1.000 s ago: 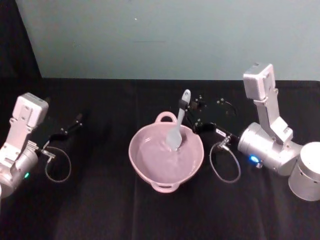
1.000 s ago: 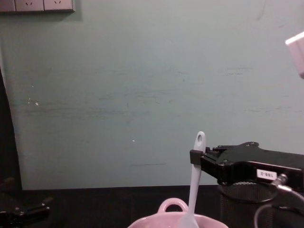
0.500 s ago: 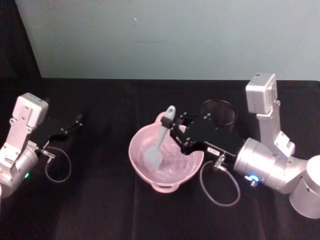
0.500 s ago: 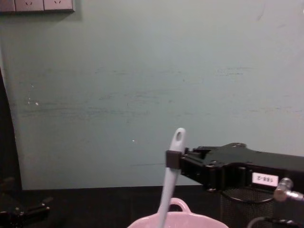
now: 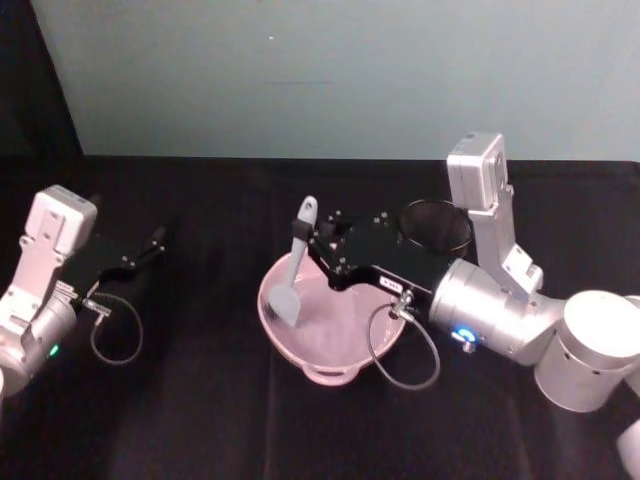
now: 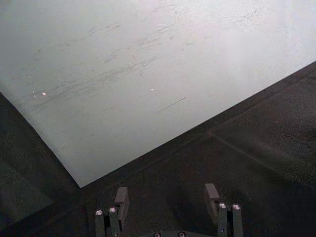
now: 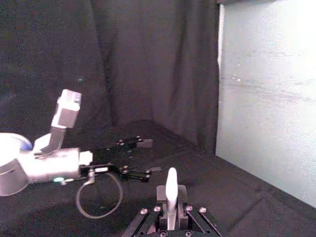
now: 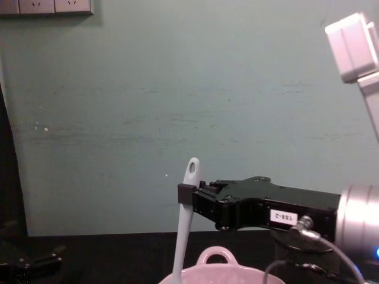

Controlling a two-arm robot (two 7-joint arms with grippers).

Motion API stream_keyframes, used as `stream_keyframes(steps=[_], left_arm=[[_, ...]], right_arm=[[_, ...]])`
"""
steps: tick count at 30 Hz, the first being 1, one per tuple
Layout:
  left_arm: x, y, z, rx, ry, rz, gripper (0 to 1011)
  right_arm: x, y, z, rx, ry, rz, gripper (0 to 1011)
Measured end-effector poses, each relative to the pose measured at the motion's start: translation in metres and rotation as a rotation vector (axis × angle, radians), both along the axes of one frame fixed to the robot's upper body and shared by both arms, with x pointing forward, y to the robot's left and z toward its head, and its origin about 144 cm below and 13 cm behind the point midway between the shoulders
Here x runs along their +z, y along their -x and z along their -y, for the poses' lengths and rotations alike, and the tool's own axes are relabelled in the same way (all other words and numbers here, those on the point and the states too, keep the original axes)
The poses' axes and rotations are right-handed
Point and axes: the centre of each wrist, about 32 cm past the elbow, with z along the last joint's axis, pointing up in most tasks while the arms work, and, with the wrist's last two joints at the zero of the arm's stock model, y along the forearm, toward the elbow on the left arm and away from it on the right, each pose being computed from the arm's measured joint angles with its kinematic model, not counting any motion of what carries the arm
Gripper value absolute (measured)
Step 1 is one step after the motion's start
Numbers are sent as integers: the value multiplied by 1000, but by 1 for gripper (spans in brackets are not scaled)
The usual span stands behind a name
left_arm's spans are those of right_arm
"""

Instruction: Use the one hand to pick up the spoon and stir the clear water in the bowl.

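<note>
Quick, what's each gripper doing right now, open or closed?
Left gripper: open, holding nothing, at the table's left.
Right gripper: shut on the spoon, scoop down in the bowl.

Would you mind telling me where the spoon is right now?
In the head view the spoon stands tilted near the centre, clamped by the right gripper, its scoop dipped into the left side of the pink bowl.

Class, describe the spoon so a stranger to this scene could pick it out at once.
On the black table, find the pale pink bowl near the middle. The spoon stands tilted in its left side, scoop down, pinched by the right tool; the left tool sits open far left. The spoon alone is slim and white, with an oval hole at its top.
</note>
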Motion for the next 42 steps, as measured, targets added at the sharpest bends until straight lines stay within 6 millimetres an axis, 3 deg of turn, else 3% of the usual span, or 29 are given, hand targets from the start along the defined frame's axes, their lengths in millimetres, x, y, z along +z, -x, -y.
stream_keyframes(steps=[13, 22, 32, 42], left_arm=[[0, 0, 0, 0, 0, 0, 1011], [0, 0, 0, 0, 0, 0, 1011], [0, 0, 0, 0, 0, 0, 1011], [0, 0, 0, 0, 0, 0, 1011]], right_arm=[[-8, -24, 1, -100, 29, 43, 117], [-6, -22, 14, -150, 55, 73, 117], [1, 8, 30, -124, 63, 67, 117], [2, 33, 27, -37, 30, 21, 117]])
